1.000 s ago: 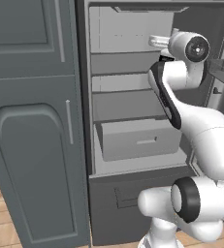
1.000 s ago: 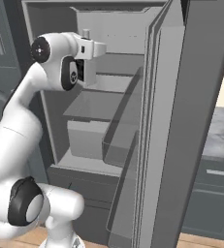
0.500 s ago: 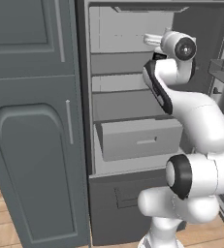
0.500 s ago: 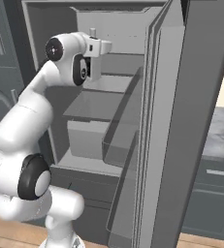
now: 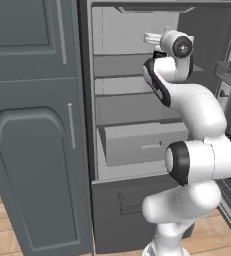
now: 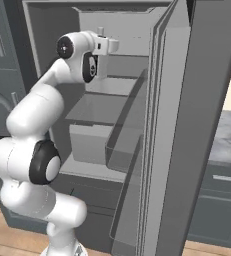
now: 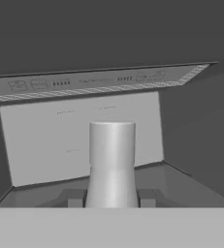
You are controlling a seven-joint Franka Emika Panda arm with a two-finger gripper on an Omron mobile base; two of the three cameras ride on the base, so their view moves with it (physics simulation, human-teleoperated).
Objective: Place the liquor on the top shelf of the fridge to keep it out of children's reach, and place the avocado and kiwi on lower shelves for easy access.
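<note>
My gripper (image 7: 111, 198) is shut on the liquor (image 7: 111, 160), whose pale neck and cap rise between the two dark finger tips; its label is hidden. The hand reaches into the upper compartment of the open fridge (image 5: 132, 30), with the gripper (image 5: 148, 38) above the top shelf (image 5: 122, 64). From the right side the gripper (image 6: 114, 46) points at the fridge's (image 6: 132, 30) inside, over the top shelf (image 6: 124, 67). In the hand view the top shelf (image 7: 186, 186) lies just below the bottle. The lower shelves (image 5: 132, 107) hold nothing. The avocado and kiwi are out of view.
A pale drawer (image 5: 144, 142) stands pushed in below the shelves. The fridge door (image 6: 192, 125) hangs open at the right, its bins close to the arm. Dark grey panelled cabinets (image 5: 34, 125) stand left of the fridge. A vented light panel (image 7: 94, 82) spans the compartment's ceiling.
The hand with the bottle has moved deeper into the fridge's upper compartment, and the arm has folded in closer behind it. The grip has stayed shut.
</note>
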